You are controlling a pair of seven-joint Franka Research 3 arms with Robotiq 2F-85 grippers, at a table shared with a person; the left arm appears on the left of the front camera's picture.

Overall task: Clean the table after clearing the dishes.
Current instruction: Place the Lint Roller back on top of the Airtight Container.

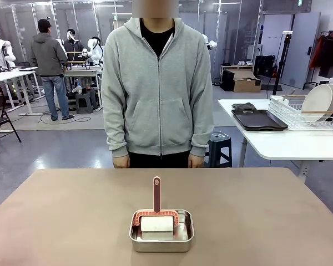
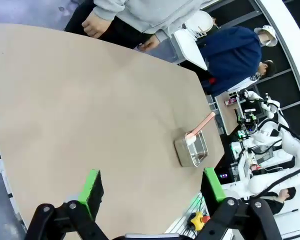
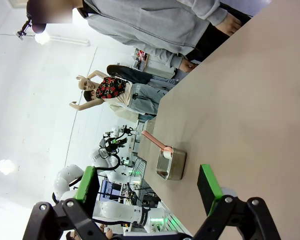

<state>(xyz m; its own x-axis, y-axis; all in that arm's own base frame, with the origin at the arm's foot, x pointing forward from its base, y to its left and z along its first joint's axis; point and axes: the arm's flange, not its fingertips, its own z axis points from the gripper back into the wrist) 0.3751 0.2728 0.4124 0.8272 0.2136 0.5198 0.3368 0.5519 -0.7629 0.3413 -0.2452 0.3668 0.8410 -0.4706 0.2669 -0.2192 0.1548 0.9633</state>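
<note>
**A:** The table (image 1: 61,221) stretched wide and tan across the front view, and near its robot-side edge sat a small steel pan (image 1: 161,231) with a white roller (image 1: 156,224) lying in it, the roller's salmon-pink handle (image 1: 156,194) pointing away toward the far side.

**B:** And the person (image 1: 157,83)?

**A:** Stood at the far edge in a grey zip hoodie, hands hanging at the sides just above the tabletop. Off to the right stood a white side table (image 1: 283,145), and there were the dishes: white plates (image 1: 318,101) upright in a wire rack (image 1: 299,115), a dark tray beside it.

**B:** What did the claws look like?

**A:** From the left wrist camera, the left gripper (image 2: 154,184) hung above the table with its green pads spread wide, nothing between them. The pan and roller lay beyond it, near the table's edge.

**B:** The right one?

**A:** The same. The right gripper (image 3: 148,182) was spread fully too, empty, over the tan top, with the pan showing between its fingers, farther off.
</note>
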